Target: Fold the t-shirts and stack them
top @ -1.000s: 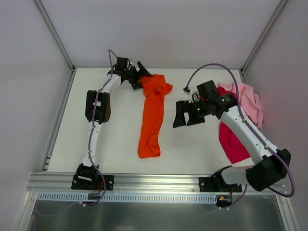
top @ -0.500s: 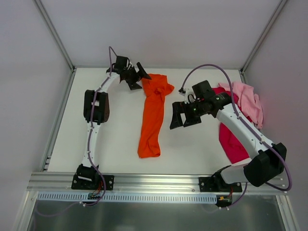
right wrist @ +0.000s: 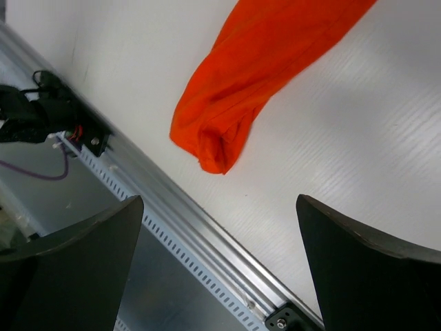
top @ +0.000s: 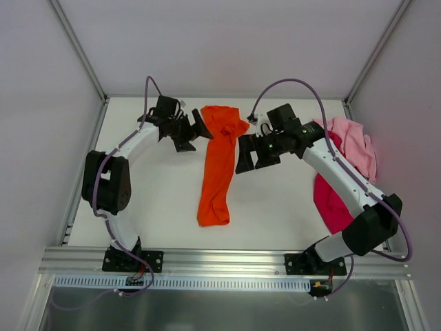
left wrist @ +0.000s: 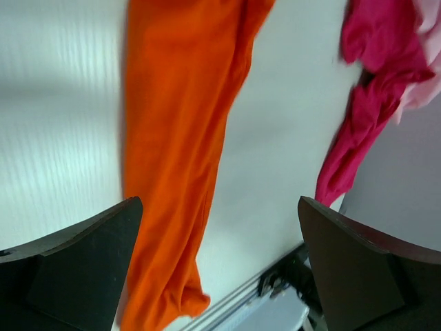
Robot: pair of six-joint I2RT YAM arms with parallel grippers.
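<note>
- Orange t-shirt (top: pixel 219 165): lies as a long, narrow, rumpled strip down the middle of the white surface (top: pixel 158 196), with its far end bunched and wider and its near end rounded, stopping short of the aluminium rail (top: pixel 227 261).
- Left jaws: spread wide and grip nothing; hang at the tip of the left arm (top: pixel 131 145), just left of the strip's far end. Cannot tell from above whether they touch the cloth.
- Right jaws: spread wide too and hold nothing; hang at the tip of the right arm (top: pixel 341 176), just right of the strip's upper half, pointing toward the near edge.
- Light pink t-shirt (top: pixel 357 143): sits heaped in the far right corner, close to the right-hand frame.
- Magenta-red t-shirt (top: pixel 332 207): lies crumpled along the right side of the surface, runs from under the pink heap toward the near edge, and is partly hidden by the right arm.
- Left wrist view: shows the orange strip running lengthwise between two dark fingers (left wrist: pixel 76 269), with the magenta-red cloth and a sliver of pink at the upper right.
- Right wrist view: looks down on the strip's near end, doubled over on itself, with bare surface around it and the rail below.
</note>
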